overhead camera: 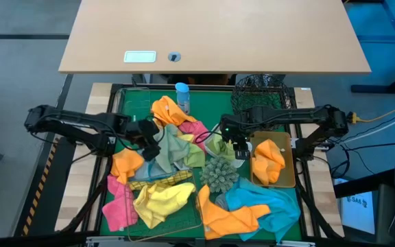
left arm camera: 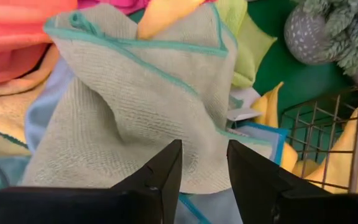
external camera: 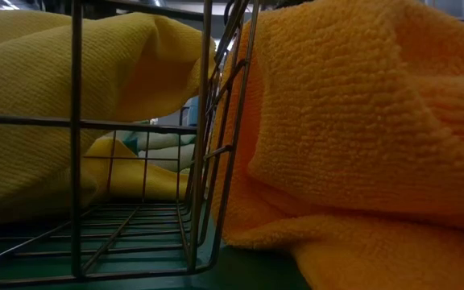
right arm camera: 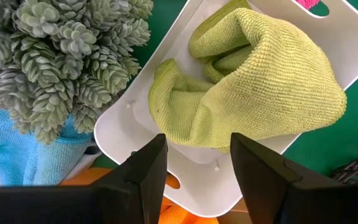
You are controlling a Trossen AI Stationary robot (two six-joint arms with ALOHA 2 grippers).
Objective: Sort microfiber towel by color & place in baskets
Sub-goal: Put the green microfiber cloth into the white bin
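Note:
Microfiber towels in orange, yellow, pink, blue and green lie heaped on the green mat (overhead camera: 132, 103). My left gripper (left arm camera: 204, 146) (overhead camera: 155, 140) stands open just above a sage-green towel with teal edging (left arm camera: 135, 106), which lies crumpled on other towels. My right gripper (right arm camera: 197, 140) (overhead camera: 238, 147) hangs open over the white tray (right arm camera: 191, 180), in which a light green towel (right arm camera: 260, 81) lies bunched. An orange towel (overhead camera: 267, 159) lies in the tan tray (overhead camera: 290, 180). A yellow towel (external camera: 39, 97) lies in the gold wire basket (external camera: 135, 161).
A spiky green ball (overhead camera: 218, 175) sits next to the white tray, close to my right gripper. A blue spray bottle (overhead camera: 182, 96) stands at the mat's far side. The black wire-mesh basket (overhead camera: 259, 89) is at the far right. An orange towel (external camera: 361, 121) lies against the gold basket.

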